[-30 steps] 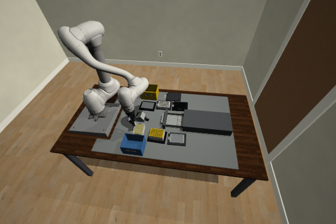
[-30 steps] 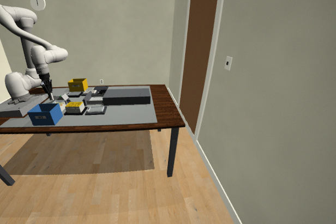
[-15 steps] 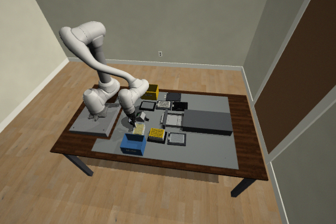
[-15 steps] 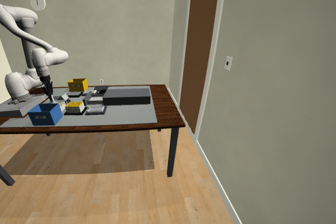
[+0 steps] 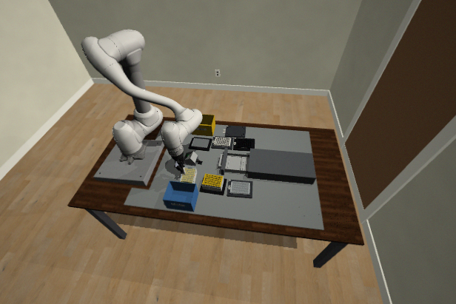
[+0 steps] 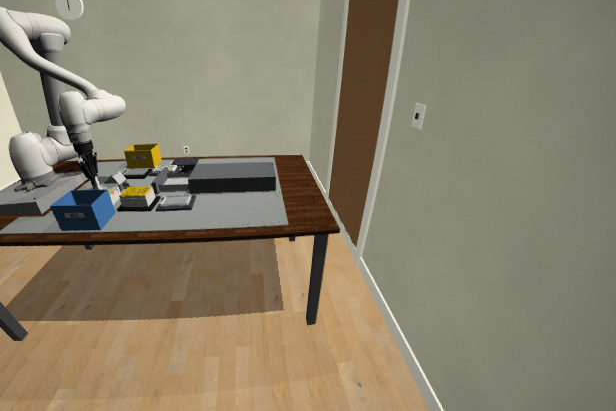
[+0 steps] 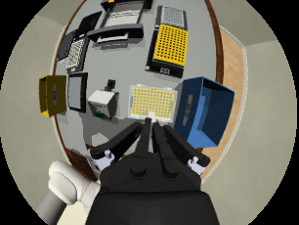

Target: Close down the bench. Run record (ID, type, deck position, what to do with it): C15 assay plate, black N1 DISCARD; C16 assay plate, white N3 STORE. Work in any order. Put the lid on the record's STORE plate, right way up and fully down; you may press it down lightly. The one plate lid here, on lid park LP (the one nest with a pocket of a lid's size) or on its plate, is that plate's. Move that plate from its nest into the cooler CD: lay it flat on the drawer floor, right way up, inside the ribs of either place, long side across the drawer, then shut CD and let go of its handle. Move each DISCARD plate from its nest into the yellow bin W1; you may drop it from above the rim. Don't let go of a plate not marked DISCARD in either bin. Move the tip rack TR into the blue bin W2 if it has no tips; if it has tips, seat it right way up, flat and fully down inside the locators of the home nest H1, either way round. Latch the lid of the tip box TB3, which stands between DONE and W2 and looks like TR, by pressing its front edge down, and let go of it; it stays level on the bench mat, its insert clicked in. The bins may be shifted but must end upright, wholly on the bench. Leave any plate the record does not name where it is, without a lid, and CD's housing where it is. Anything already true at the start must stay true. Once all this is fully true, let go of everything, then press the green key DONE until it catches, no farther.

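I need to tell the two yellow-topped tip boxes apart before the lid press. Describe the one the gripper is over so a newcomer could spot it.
Start at the blue bin on the near left of the grey mat. Directly behind it, next to the small key housing, sits the tip box, under the shut gripper. Its top is pale cream-yellow; the neighbouring rack is deeper yellow and sits on a dark nest.

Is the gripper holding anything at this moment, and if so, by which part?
Nothing is held. The gripper is shut on itself, fingertips poised at the near edge of the tip box TB3.
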`<state>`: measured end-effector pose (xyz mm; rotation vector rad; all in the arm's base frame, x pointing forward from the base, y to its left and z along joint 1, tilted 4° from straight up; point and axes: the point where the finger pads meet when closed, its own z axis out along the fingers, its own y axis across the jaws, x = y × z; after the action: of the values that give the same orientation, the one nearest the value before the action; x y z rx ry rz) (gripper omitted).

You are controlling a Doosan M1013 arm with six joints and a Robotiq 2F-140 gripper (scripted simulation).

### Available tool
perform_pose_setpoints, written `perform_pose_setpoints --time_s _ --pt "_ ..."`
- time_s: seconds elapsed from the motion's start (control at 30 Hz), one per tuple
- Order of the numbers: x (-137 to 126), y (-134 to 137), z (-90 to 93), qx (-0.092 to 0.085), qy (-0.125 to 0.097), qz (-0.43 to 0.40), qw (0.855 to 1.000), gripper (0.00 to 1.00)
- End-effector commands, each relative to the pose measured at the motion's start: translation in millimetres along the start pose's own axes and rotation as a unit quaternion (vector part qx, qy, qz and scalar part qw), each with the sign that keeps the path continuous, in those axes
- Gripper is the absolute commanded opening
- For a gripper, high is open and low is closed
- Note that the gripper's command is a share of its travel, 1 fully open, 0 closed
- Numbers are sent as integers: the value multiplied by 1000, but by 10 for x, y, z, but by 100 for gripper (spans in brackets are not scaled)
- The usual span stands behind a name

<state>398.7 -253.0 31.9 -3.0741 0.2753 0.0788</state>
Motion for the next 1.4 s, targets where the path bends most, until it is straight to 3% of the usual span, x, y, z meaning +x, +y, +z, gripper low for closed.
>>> perform_pose_setpoints --time_s 0.0,1.07,1.37 --pt "0 0 -1 0 0 0 1000 0" --pt "0 0 54 0 0 0 1000 0" --pt "0 0 -86 0 0 0 1000 0"
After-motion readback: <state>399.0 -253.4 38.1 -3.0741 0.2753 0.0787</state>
